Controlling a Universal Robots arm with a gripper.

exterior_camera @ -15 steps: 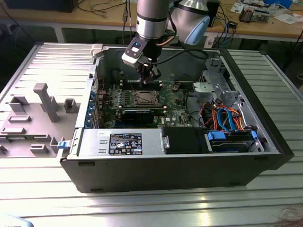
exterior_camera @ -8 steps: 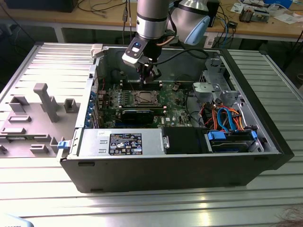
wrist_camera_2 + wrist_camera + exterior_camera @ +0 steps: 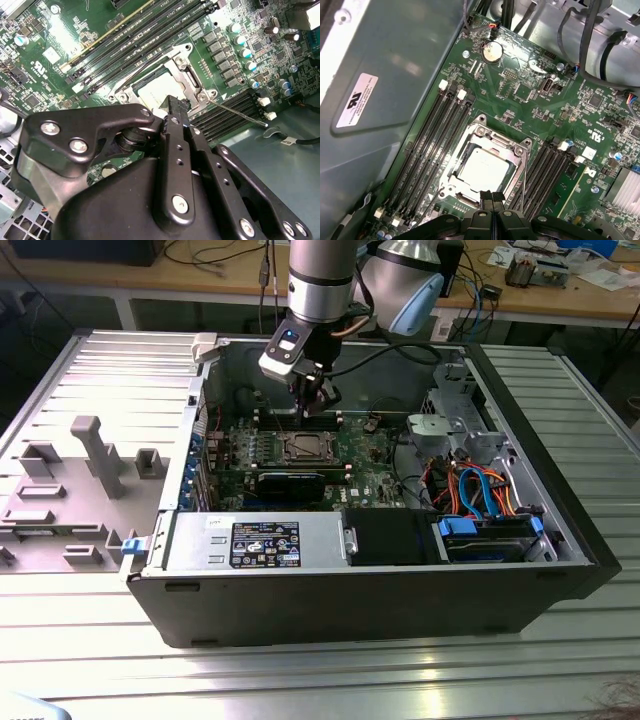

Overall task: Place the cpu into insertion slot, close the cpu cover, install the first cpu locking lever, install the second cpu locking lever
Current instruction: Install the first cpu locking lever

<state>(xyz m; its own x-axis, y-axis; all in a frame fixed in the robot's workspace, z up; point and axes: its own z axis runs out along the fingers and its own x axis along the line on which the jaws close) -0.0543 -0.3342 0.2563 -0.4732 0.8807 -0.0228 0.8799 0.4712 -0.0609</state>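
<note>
Reading both wrist views: the small flat square cpu with the silvery-beige face (image 3: 485, 167) sits in the square silver-rimmed insertion slot (image 3: 480, 122) on the green motherboard (image 3: 520, 100). The thin silver cut-out cpu cover (image 3: 466, 150) looks folded down around it, chip face showing through the opening. My guess is the plate is there to pin the chip flat so the levers have something to clamp.

A thin silver wire locking lever (image 3: 239, 112) angles out from the socket corner over the long black memory slots (image 3: 427, 145). It looks unlatched to me, and I can't tell how the lever on the other side stands.

The black gripper (image 3: 492, 196) has its two fingers brought fully together with nothing visible between them. Tips are at the socket's edge, just beside the cover. Can't tell if they're touching metal or hovering just off it. Pinched tips make a narrow pusher, which I think suits a thin plate or wire better than a grasp.

Pose: in the exterior view the arm drops almost straight down into the open black computer case (image 3: 400, 590), wrist near vertical, fingers pointing at the board just beside the socket.
</note>
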